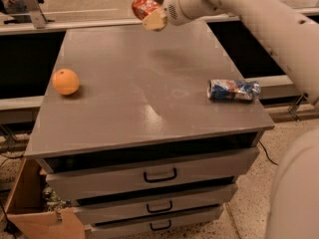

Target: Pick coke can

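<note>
The coke can (142, 6), small and red with white markings, is held in my gripper (151, 15) well above the far edge of the grey cabinet top (149, 83). The gripper is shut on the can, and its pale fingers (156, 20) cover the can's lower right side. My white arm (249, 14) reaches in from the upper right.
An orange (66, 81) sits at the left of the cabinet top. A dented blue, white and red can (234, 90) lies on its side at the right edge. Drawers (159, 176) are below. A cardboard box (35, 208) stands on the floor at left.
</note>
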Motion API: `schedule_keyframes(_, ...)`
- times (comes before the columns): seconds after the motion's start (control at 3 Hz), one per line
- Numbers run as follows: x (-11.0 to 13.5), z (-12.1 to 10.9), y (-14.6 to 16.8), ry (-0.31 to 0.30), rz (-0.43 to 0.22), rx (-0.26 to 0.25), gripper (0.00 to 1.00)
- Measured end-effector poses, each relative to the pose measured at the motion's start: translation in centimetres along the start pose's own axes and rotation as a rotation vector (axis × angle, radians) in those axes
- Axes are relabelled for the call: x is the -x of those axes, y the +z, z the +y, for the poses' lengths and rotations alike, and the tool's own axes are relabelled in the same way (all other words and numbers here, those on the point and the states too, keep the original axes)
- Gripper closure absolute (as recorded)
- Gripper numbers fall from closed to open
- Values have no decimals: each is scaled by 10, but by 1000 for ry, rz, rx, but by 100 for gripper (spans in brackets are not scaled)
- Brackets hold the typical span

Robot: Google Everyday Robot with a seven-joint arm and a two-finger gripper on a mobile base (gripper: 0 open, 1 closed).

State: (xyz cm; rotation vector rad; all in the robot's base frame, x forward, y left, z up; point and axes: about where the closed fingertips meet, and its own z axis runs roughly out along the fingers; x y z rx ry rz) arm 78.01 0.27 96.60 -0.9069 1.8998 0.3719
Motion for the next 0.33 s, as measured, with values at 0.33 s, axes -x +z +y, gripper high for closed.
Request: schedule_keyframes(0.33,-2,4,-2,-57,-3,19,100)
